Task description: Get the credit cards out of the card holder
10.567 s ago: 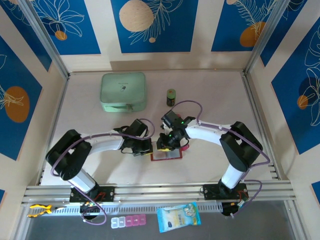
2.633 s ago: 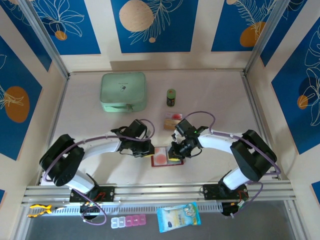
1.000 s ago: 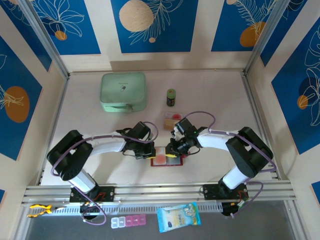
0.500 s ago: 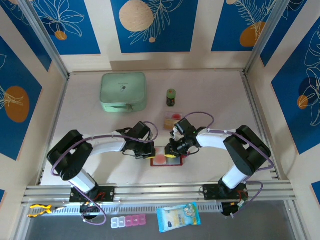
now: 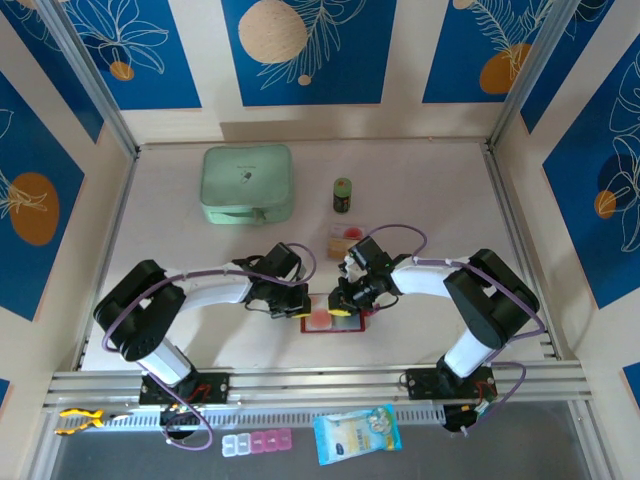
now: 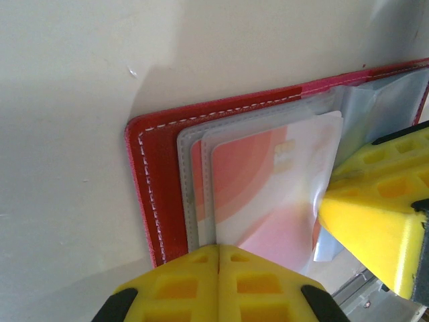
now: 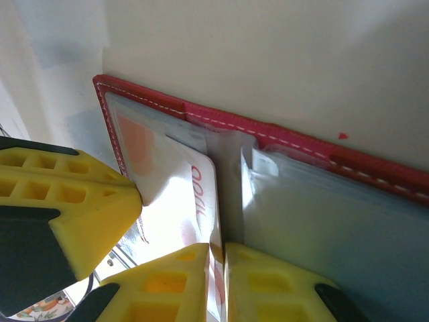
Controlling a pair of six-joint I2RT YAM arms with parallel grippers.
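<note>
The card holder (image 6: 144, 194) lay open and flat on the table (image 5: 430, 200), near its front edge and between the two arms. The left gripper (image 6: 218, 265) had its fingers pressed together and bore down on the holder's left edge, apparently to pin it. The right gripper (image 7: 218, 258) had its jaws drawn almost together, and the thin edge of a whitish card (image 7: 191, 194) with red lettering ran in between them, so it was judged to be clamped on that card. The main risk was that the jaws had caught the clear sleeves (image 7: 322, 208) along with the card. A pull would then drag or lift the whole holder instead of freeing the card. A second risk was slippage: the hold was narrow and the plastic smooth, so the card could slide out of the jaws. The left fingers also sat on the sleeve stack, and that pressure could bind the card. The two sets of yellow fingers stood just beside each other, so a sideways pull could bring them into contact. Count: one card holder; two grippers; two cards discernible in the holder, the whitish card and an orange-marked card (image 7: 134, 142) under a sleeve, though further cards could be hidden. Further back stood one mint-green case (image 5: 247, 184), one small jar (image 5: 342, 194) and one small whitish-and-red item (image 5: 345, 240), too small to identify.
</note>
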